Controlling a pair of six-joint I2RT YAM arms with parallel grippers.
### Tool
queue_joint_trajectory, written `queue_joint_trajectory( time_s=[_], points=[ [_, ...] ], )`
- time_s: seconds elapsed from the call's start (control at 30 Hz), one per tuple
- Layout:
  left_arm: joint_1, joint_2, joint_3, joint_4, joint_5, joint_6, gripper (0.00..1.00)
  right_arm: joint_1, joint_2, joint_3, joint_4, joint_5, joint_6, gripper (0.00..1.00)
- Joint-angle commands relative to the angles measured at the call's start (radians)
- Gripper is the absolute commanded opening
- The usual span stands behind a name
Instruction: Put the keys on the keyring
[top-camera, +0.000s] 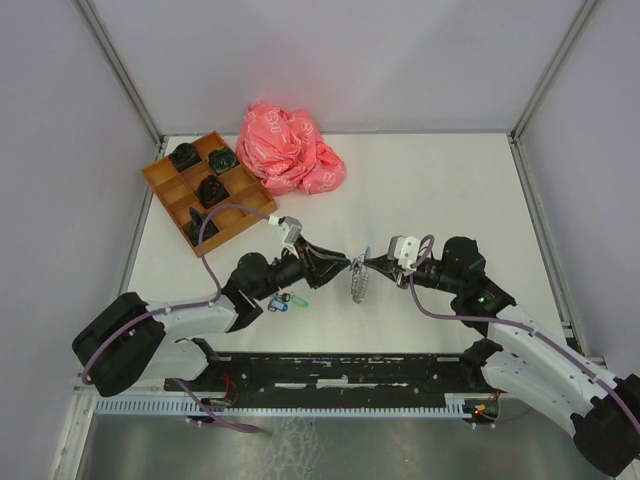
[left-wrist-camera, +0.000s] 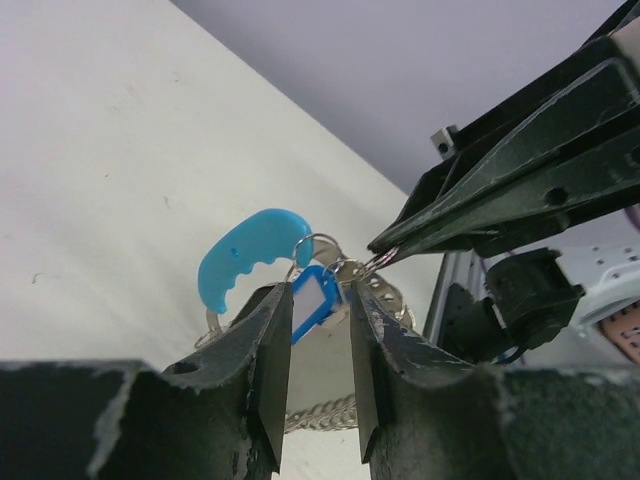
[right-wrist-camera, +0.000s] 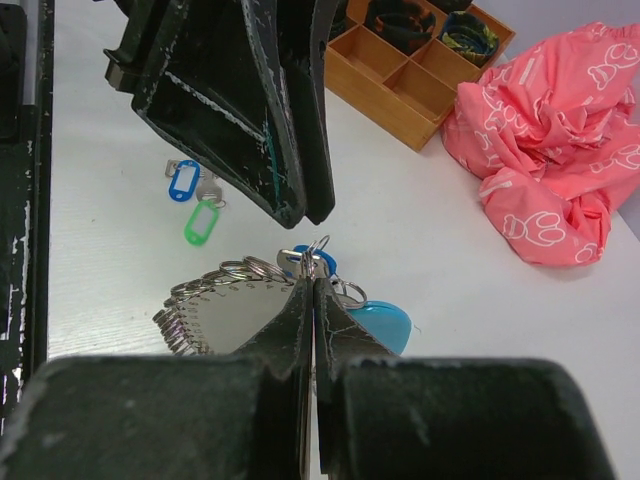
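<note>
The right gripper is pinched tight on the keyring at mid-frame in its wrist view; the beaded chain drapes to lower left and the light blue segment sits just beside the grip. In the left wrist view the left gripper stands narrowly parted at bottom centre, with the blue-tagged key in the gap. The tag lies against one finger and is clear of the other, so it does not look clamped. Its small ring seems to meet the wire by the right fingertips, but whether it is fully threaded on I cannot tell.

To do this step well, the right arm should hold firm and level while the left fingers part just enough and back straight away, so the tag does not snag or drag the chain. Two more keys, a blue-tagged one and a green-tagged one, lie on the table at left of the right wrist view, well apart from the ring and waiting their turn
</note>
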Motion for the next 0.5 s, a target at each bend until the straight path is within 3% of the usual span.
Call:
queue_joint_trajectory(
  time_s=[0.0, 0.17, 0.47],
  points=[
    [0.002, 0.016, -0.004, 0.144, -0.014, -0.138, 0.38, -0.005, -0.029, -0.006, 0.125, 0.031, 0.031, 0.01],
    [-0.003, 0.024, -0.012, 0.131, -0.006, -0.051, 0.50, -0.004, -0.038, -0.015, 0.145, 0.049, 0.044, 0.01],
    [-0.018, 0.059, 0.032, 0.104, -0.021, 0.083, 0.49, -0.005, -0.025, -0.014, 0.161, 0.030, 0.065, 0.01]
  ],
)
